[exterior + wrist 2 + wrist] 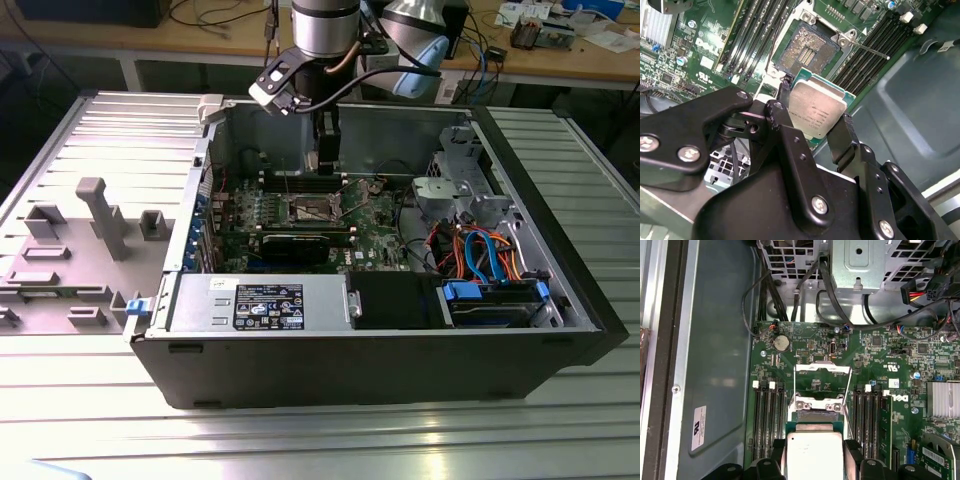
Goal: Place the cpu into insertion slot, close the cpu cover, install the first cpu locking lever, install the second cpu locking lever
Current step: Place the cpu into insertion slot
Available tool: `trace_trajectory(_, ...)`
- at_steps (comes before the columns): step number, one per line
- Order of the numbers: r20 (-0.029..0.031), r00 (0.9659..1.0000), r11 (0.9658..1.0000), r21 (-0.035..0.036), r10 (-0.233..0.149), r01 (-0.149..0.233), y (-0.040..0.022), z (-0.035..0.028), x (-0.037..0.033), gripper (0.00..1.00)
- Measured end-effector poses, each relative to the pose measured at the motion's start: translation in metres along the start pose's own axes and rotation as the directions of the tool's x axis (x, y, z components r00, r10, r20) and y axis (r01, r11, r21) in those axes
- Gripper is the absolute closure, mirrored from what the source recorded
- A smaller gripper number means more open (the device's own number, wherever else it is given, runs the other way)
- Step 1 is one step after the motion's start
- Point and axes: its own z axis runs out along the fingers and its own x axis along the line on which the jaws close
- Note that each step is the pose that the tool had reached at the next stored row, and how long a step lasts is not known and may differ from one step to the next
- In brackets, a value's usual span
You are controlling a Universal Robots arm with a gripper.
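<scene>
**Exterior view.** The black two-finger gripper (325, 150) hangs inside the open black tower computer case (350, 365). The case lies on a ribbed aluminium table (300, 440). The case walls close it in all round, and the room above is free.

**Second wrist view.** The black fingers (842, 132) clamp the cpu (815, 102), a flat square chip with a silver metal top, by two opposite edges. The chip is held apart from the insertion slot (802, 50), a square socket whose dark centre is uncovered.

**First wrist view.** The cpu cover (822, 368), a thin silver frame plate, is swung open beyond the slot. The chip hides most of the slot and is cut off at the picture's edge.
</scene>
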Motion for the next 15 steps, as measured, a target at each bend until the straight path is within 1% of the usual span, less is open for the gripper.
trace_trajectory(7, -0.0005, 1.0000, 1.0000, -0.0004, -0.001, 0.001, 0.0000, 0.0007, 0.0000, 0.45)
trace_trajectory(11, -0.0014, 0.9998, 0.9998, 0.0004, -0.021, 0.021, -0.0005, 0.0052, -0.0001, 0.45)
trace_trajectory(15, -0.0016, 0.9998, 0.9998, 0.0004, -0.022, 0.022, -0.0009, 0.0115, -0.0002, 0.45)
